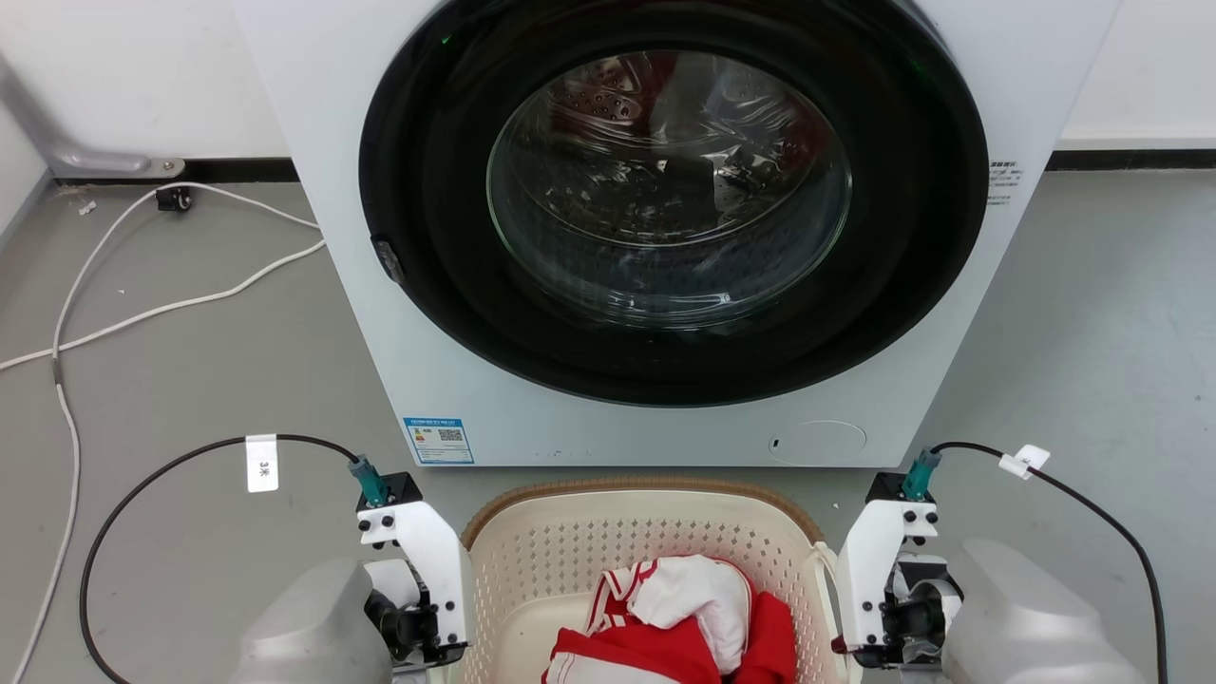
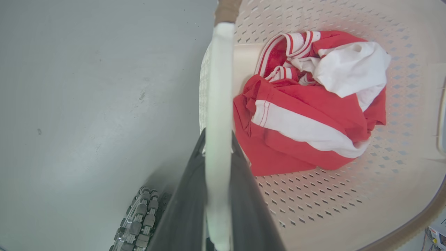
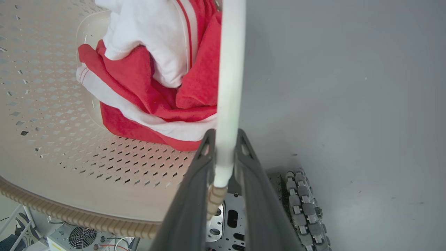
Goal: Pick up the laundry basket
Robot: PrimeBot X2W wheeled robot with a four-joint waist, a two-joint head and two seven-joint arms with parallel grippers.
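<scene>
The laundry basket (image 1: pixel 646 486), cream perforated plastic with a brown woven-look rim, sits low in the head view just in front of the washing machine. It holds a crumpled red and white garment (image 1: pixel 693 617). My left gripper (image 2: pixel 217 134) is shut on the basket's white left handle (image 2: pixel 219 87), one dark finger on each side of it. My right gripper (image 3: pixel 224 132) is shut the same way on the white right handle (image 3: pixel 231 69). Both wrist views look down into the basket (image 2: pixel 313 202) (image 3: pixel 52 115). Whether its base touches the floor is hidden.
A white washing machine (image 1: pixel 475 399) with its round dark door closed stands directly behind the basket. White cables (image 1: pixel 142 313) trail over the grey floor at the left. My base's roller wheels (image 2: pixel 139 219) (image 3: pixel 303 209) lie beneath the handles.
</scene>
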